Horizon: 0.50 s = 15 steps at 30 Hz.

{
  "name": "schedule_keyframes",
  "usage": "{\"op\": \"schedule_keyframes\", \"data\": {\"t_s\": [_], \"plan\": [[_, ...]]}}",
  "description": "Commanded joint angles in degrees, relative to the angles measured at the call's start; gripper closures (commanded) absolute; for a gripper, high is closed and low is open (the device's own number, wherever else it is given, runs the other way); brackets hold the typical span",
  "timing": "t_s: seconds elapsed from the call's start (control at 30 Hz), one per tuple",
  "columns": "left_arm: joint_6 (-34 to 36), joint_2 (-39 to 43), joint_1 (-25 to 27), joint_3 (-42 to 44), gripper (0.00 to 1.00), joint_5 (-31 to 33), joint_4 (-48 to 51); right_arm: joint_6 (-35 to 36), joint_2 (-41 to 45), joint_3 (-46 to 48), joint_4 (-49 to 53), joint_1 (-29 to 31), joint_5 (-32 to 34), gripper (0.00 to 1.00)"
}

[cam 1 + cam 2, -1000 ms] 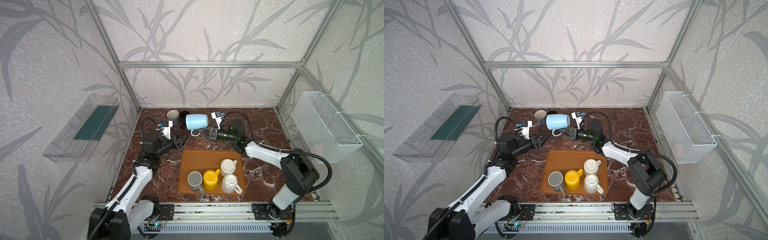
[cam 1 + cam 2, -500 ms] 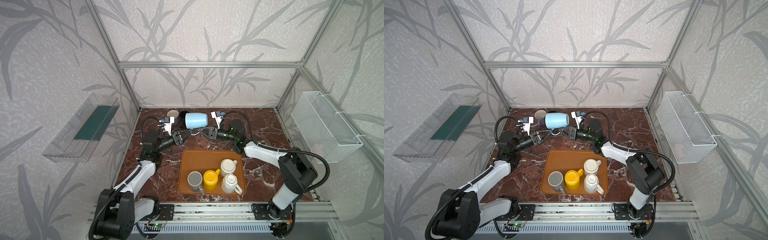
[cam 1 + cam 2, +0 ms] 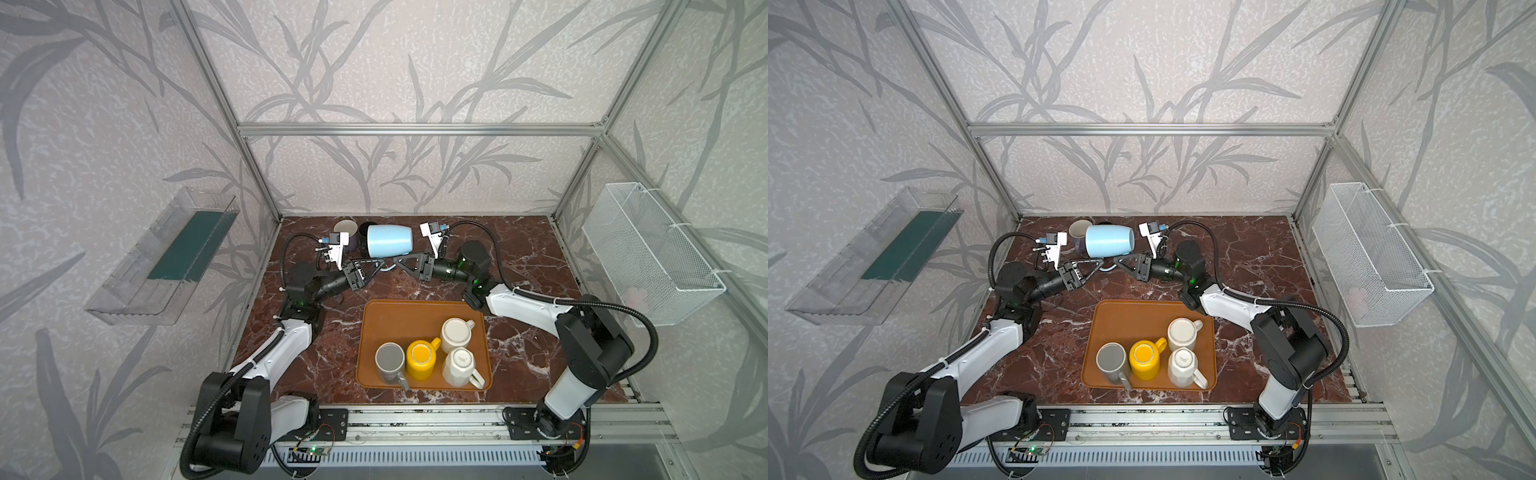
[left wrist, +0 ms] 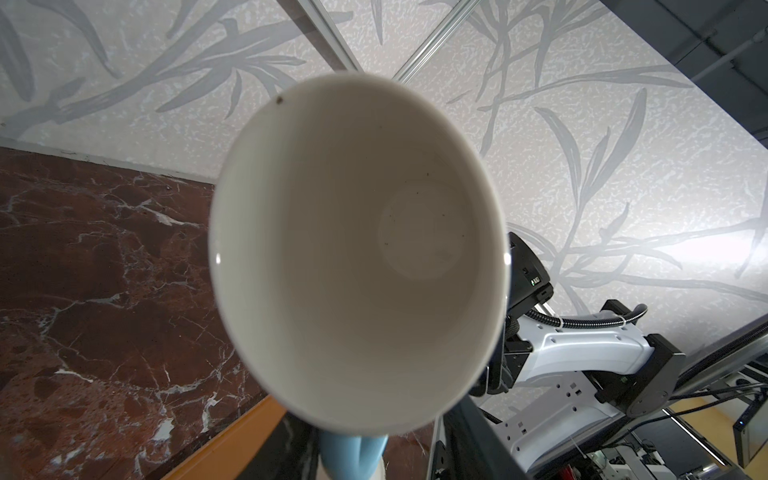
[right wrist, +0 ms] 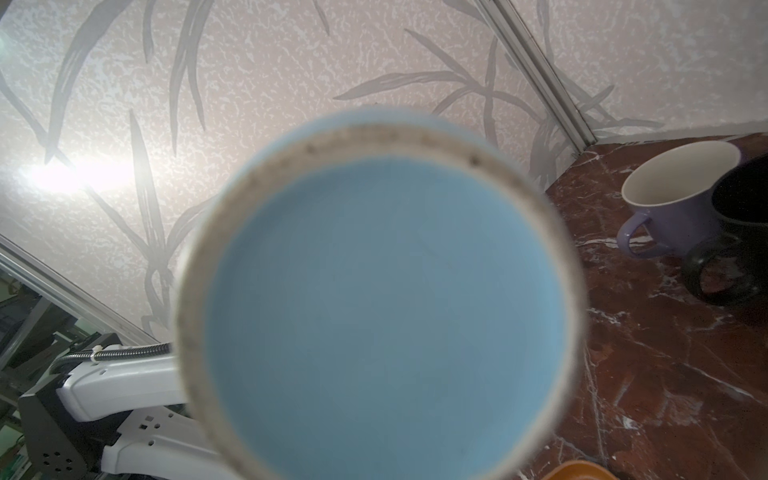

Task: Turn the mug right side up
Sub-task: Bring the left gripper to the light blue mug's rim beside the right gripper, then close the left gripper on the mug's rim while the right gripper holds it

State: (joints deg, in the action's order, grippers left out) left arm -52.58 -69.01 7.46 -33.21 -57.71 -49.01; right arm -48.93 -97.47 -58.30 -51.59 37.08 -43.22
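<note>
The light blue mug (image 3: 390, 241) (image 3: 1111, 241) hangs on its side above the back of the table, mouth to the left. My right gripper (image 3: 397, 264) (image 3: 1118, 264) is shut on its handle from the right. My left gripper (image 3: 372, 266) (image 3: 1095, 266) reaches in from the left, open, with the blue handle (image 4: 353, 453) between its fingers (image 4: 461, 440) and a gap still showing on one side. The left wrist view looks into the mug's white inside (image 4: 357, 257). The right wrist view is filled by the mug's blue base (image 5: 386, 316), which hides the right jaws.
An orange tray (image 3: 399, 316) in front holds several mugs: grey (image 3: 390, 361), yellow (image 3: 420, 358) and two white. A purple mug (image 3: 346, 228) (image 5: 673, 203) and a black mug (image 5: 744, 232) stand upright at the back. A wire basket (image 3: 648, 249) and a clear bin (image 3: 166, 257) hang on the side walls.
My left gripper has come up and to the right, up to the mug's handle, and its jaws have narrowed. The right gripper has kept its hold, and the mug has shifted slightly left.
</note>
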Motion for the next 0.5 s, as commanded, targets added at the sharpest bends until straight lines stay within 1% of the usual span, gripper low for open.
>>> {"op": "schedule_keyframes", "data": {"t_s": [0.0, 0.17, 0.3, 0.47], "plan": [[-1.90, -0.17, 0.24, -0.63, 0.53, -2.07, -4.99, -0.97, 0.00, -1.43, -7.65, 0.94, -4.28, 1.00], [-2.94, -0.16, 0.23, -0.74, 0.57, -2.60, -5.83, -0.51, 0.00, -2.10, -6.14, 0.89, -6.59, 1.00], [-3.99, -0.24, 0.19, -0.74, 0.61, -2.62, -7.44, 0.21, 0.00, -1.76, -4.87, 0.89, -7.26, 1.00], [-5.62, -0.30, 0.21, -0.45, 0.64, -1.82, -9.83, -0.01, 0.00, -0.70, -5.57, 1.15, -7.29, 1.00]]}}
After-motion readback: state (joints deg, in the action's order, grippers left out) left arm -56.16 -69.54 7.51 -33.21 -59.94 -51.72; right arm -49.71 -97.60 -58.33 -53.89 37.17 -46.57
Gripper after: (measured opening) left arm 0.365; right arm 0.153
